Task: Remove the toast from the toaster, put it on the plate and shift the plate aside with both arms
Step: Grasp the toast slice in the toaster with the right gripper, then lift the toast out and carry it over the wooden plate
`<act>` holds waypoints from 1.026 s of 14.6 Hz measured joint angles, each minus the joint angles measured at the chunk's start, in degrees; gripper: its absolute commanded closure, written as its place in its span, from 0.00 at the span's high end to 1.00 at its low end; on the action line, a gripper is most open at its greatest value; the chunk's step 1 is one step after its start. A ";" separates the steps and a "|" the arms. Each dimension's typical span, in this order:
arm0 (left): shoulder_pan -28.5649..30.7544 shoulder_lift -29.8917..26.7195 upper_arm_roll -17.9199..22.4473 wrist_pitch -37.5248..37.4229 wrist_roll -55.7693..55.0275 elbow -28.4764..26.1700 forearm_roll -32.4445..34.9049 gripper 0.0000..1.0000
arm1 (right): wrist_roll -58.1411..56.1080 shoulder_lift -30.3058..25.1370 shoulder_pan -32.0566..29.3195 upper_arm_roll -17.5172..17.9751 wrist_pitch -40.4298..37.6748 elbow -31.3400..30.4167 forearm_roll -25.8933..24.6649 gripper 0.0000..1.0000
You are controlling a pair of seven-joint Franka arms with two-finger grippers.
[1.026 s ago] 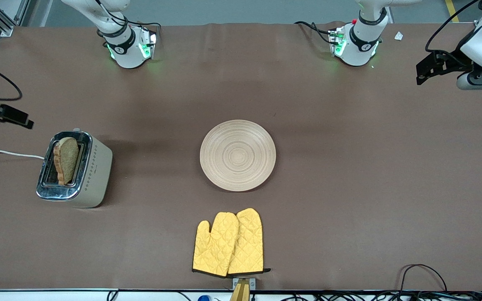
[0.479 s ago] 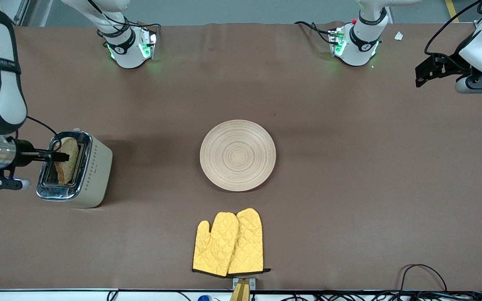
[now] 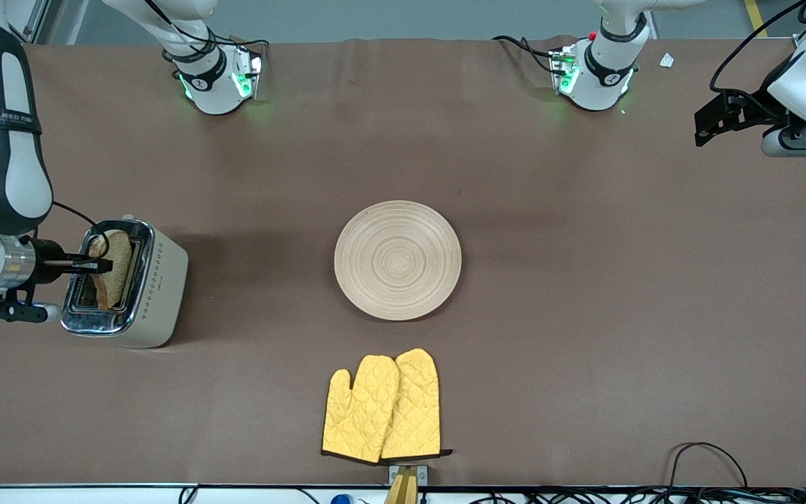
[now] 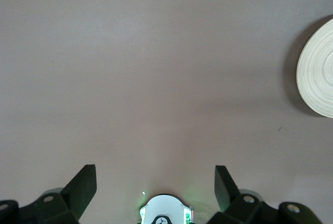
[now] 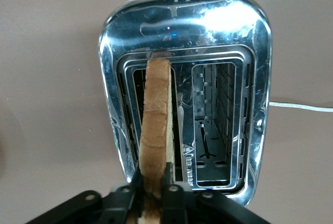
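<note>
Brown worktop carries the toaster, where the right pincer grasps only the top edge of the toast standing in its slot; a thin crust hold may crumble or slip on lifting, while the left pincer waits released.

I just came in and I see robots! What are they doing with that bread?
The right gripper has its fingers shut on the brown speckled slice of toast, which stands in one slot of the cream-and-chrome toaster at the right arm's end of the table. The round pale wooden plate sits bare mid-table, with yellow quilted oven mitts nearer the front camera. The left gripper waits open at the left arm's end.
</note>
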 measured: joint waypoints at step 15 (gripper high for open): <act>0.05 0.02 0.04 0.00 0.00 0.17 0.00 1.00 | 13.78 -1.91 24.19 1.52 2.12 4.77 5.31 0.04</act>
